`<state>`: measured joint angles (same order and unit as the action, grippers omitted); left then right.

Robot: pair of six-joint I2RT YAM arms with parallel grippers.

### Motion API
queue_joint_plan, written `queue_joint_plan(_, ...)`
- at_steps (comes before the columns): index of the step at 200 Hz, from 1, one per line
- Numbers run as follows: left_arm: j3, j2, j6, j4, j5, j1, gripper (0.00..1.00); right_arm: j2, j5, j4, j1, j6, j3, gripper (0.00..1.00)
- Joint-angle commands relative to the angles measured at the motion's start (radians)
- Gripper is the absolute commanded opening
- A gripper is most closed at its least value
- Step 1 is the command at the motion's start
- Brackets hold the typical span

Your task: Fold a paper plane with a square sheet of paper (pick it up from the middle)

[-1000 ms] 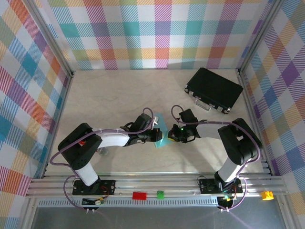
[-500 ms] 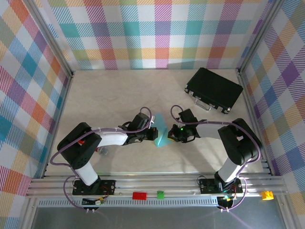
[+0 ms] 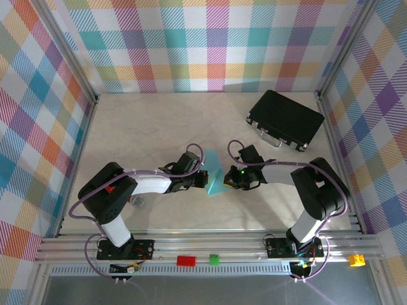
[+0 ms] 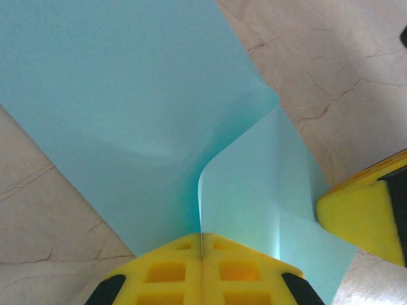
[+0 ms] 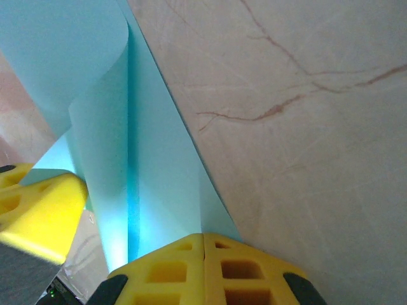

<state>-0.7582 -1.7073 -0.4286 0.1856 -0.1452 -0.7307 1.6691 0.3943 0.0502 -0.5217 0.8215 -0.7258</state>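
Left side: pale marble-patterned table top (image 3: 140, 127) lies bare from the left plaid wall (image 3: 38, 114) to the arms, with open room toward the far wall and along the near edge. The left gripper (image 3: 202, 180) reaches in toward table centre. In its wrist view its yellow fingers (image 4: 172, 273) are pressed flush together, with a thin light-blue sheet of paper (image 4: 121, 95) pinched in the seam between them. From that seam one free edge of the sheet rises in a curl, and a flap bends over to the right. The larger panel spreads away to the upper left, its long edges straight and clean. From above, the sheet (image 3: 216, 173) is a narrow slanted strip at mid-table, between the two grippers. The right gripper (image 3: 229, 180) meets it from the opposite side, just beside the left one. In the right wrist view its fingers (image 5: 235, 273) are likewise closed tight, clamping the sheet's lower edge. The paper stands up from them in a lengthwise roll, one edge running diagonally across bare table. I cannot tell whether the sheet touches the table. A black rectangular case (image 3: 286, 118) lies tilted in the far right corner, well apart from the grippers, with free table between them.
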Motion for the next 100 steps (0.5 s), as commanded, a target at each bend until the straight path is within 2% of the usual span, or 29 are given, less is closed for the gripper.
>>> queue_joint_plan(1, -0.011, -0.015, 0.013, -0.001, -0.009, 0.009, 0.00, 0.015, -0.050, 0.083, 0.000, -0.022, 0.016, 0.01)
queue_joint_plan(70, 0.053, -0.012, -0.031, 0.050, -0.062, 0.007, 0.00, -0.078, 0.054, 0.037, -0.001, -0.031, -0.032, 0.18)
queue_joint_plan(100, 0.059, -0.008, -0.031, 0.057, -0.059, 0.007, 0.00, -0.064, 0.134, -0.012, -0.004, -0.018, -0.035, 0.15)
